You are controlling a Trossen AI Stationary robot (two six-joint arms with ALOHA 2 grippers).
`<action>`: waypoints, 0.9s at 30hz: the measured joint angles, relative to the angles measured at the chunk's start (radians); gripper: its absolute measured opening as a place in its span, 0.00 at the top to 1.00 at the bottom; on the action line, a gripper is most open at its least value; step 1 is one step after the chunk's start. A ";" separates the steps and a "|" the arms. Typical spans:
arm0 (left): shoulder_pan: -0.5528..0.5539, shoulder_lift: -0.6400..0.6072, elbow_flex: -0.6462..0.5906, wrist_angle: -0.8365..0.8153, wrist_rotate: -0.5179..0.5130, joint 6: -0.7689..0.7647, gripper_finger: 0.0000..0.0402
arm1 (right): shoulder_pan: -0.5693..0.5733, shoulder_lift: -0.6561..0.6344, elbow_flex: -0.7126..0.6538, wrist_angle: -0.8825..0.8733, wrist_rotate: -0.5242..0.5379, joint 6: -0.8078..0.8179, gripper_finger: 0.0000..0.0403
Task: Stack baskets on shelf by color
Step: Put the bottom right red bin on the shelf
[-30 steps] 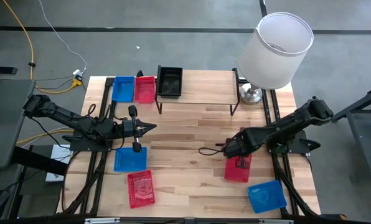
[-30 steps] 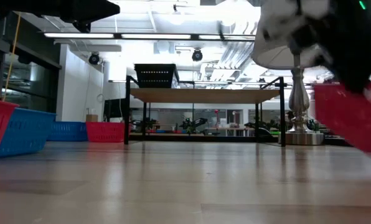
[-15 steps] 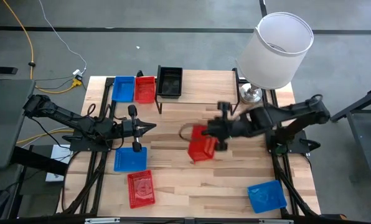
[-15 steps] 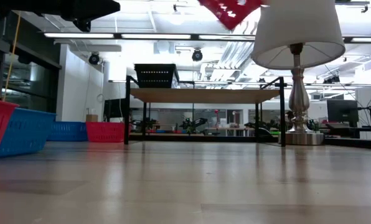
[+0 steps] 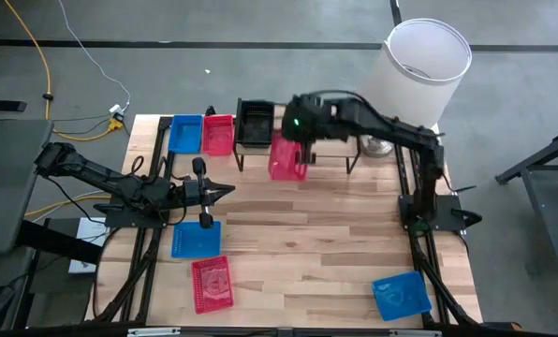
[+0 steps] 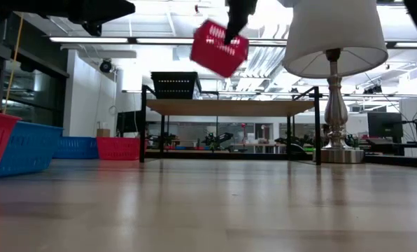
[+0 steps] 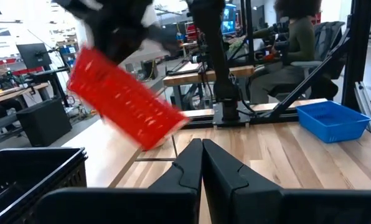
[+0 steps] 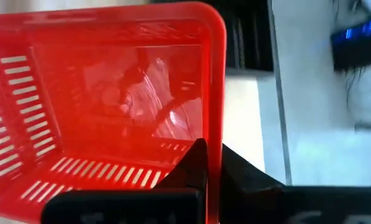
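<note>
My right gripper [image 5: 301,142] is shut on a red basket [image 5: 286,157] and holds it in the air by the near edge of the shelf [image 5: 321,140], right of the black basket [image 5: 256,124] that stands on the shelf top. In the low view the red basket [image 6: 219,47] hangs tilted, well above the shelf [image 6: 229,106]. My left gripper [image 5: 225,192] is shut and hovers left of the table's centre, touching nothing. A blue basket [image 5: 185,134] and a red basket [image 5: 218,134] rest on the table left of the shelf. My right gripper [image 8: 210,168] pinches one wall of the red basket at its rim [image 8: 215,106], one finger [image 8: 195,163] inside the basket and the other outside. The basket is lifted clear and hangs tilted below the fingers [image 6: 235,26].
A blue basket [image 5: 196,239] and a red basket [image 5: 212,283] lie near the table's near left, and another blue basket [image 5: 401,293] at the near right. A lamp with a white shade [image 5: 419,70] stands at the shelf's right end. A person [image 7: 297,37] sits beyond the table.
My right gripper has lifted the red basket off the table's near right part and swung it up and toward the far left, to the shelf's near edge beside the black basket. The basket has come clear of the table and tilted.
</note>
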 joint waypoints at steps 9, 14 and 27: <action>0.000 0.000 0.000 -0.038 0.008 -0.074 1.00 | -0.129 0.099 0.059 -0.072 -0.052 -0.045 1.00; 0.000 0.000 0.000 -0.050 0.008 -0.098 1.00 | -0.172 0.103 0.059 -0.055 -0.066 -0.050 1.00; 0.000 0.000 0.000 -0.054 0.008 -0.124 1.00 | -0.205 0.104 -0.006 0.010 -0.055 -0.049 1.00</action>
